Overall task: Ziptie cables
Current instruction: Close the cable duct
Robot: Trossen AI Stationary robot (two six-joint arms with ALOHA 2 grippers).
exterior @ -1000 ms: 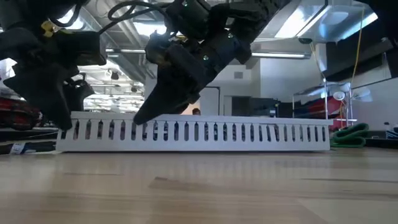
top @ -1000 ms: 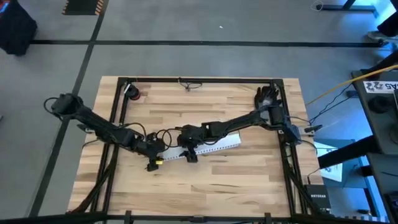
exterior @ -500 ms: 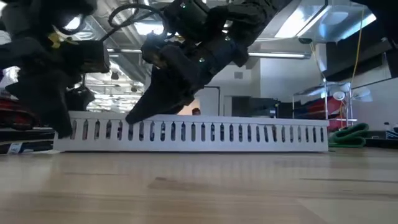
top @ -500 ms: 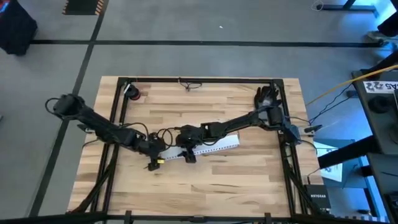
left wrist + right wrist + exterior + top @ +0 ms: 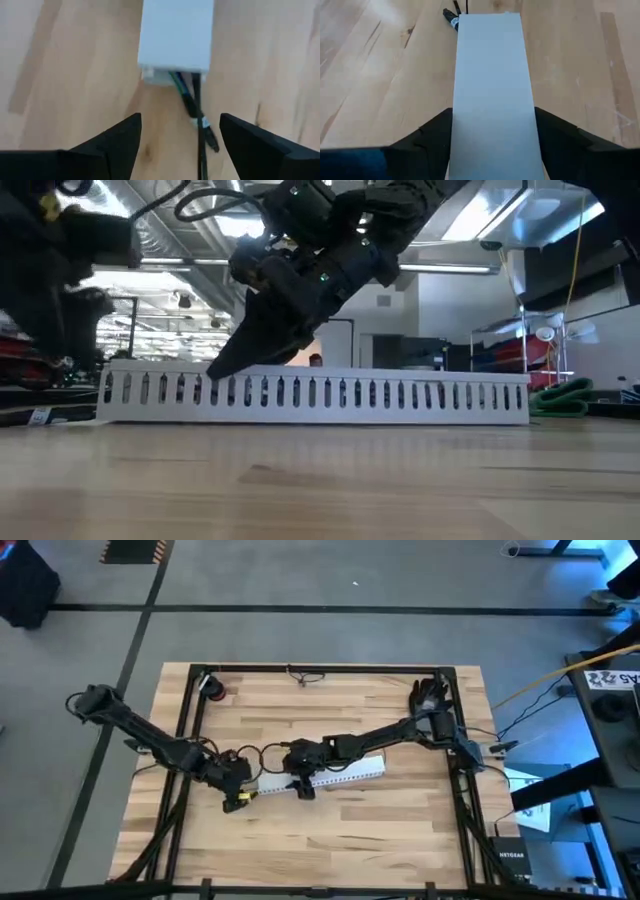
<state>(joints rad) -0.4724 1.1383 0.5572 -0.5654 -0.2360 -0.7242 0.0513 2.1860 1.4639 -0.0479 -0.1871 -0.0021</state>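
A white slotted cable duct (image 5: 335,772) lies flat on the wooden table, long side running left to right. The cables (image 5: 192,100), thin green and dark wires, come out of its left end (image 5: 176,70) and lie on the wood; a dark tip (image 5: 451,17) shows beyond the duct. My left gripper (image 5: 180,145) stands open just left of that end (image 5: 235,798), its fingers on either side of the cables without touching them. My right gripper (image 5: 492,135) is over the duct's left part (image 5: 300,780), shut on it. My right gripper pinches the duct's two long sides (image 5: 457,120) between its two fingers, near the duct's left end. The fingers (image 5: 240,360) come slanting down from above and from the right, and lie across the duct. The duct rests flat on the table.
A black frame (image 5: 195,700) runs round the tabletop. A red and white object (image 5: 213,690) lies in the far left corner and a small dark item (image 5: 300,676) at the far edge. A green coil (image 5: 562,398) shows off to the right. Bare wood lies near the front edge.
My left gripper has drawn back from the duct's left end toward the table's left edge. My right gripper stays on the duct, which has shifted only slightly.
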